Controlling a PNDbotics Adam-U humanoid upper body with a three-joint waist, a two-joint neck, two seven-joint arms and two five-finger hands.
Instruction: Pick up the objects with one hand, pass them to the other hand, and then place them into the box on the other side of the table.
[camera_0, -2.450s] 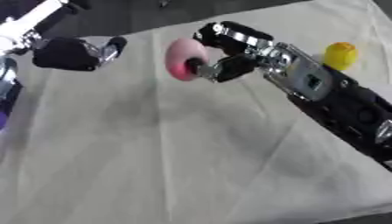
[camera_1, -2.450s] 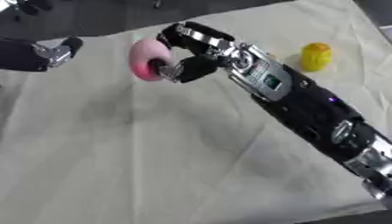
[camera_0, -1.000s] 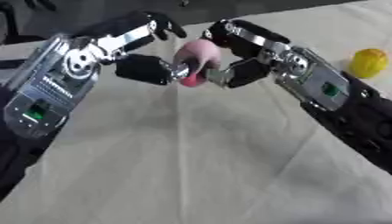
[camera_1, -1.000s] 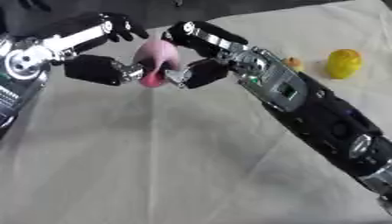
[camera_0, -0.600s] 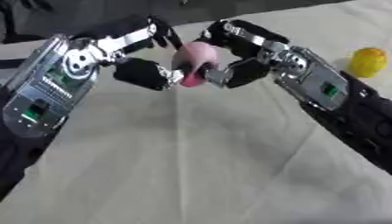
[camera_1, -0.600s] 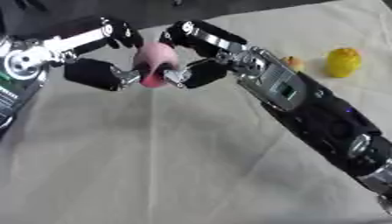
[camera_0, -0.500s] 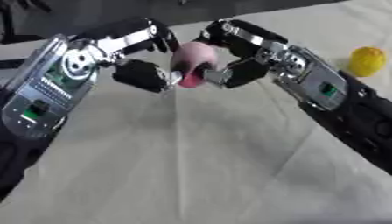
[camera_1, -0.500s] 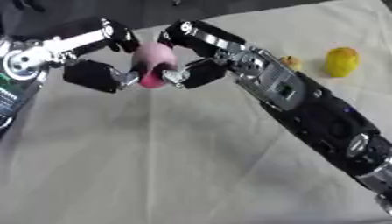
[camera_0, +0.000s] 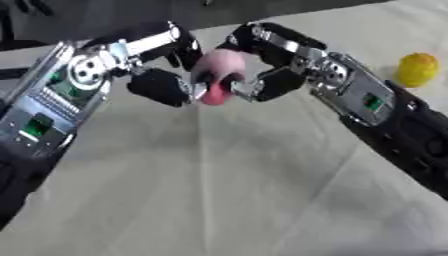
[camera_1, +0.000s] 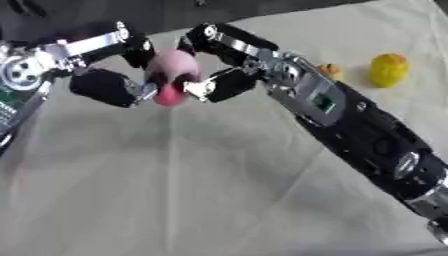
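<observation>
Pink toy (camera_0: 219, 76), rounded, both hands' fingers (camera_0: 262, 85) around it

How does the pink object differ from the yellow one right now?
The pink object is held in the air between the left robot hand and right robot hand; the yellow object sits untouched on the cloth. Pink looks larger. Both look rounded.
</observation>
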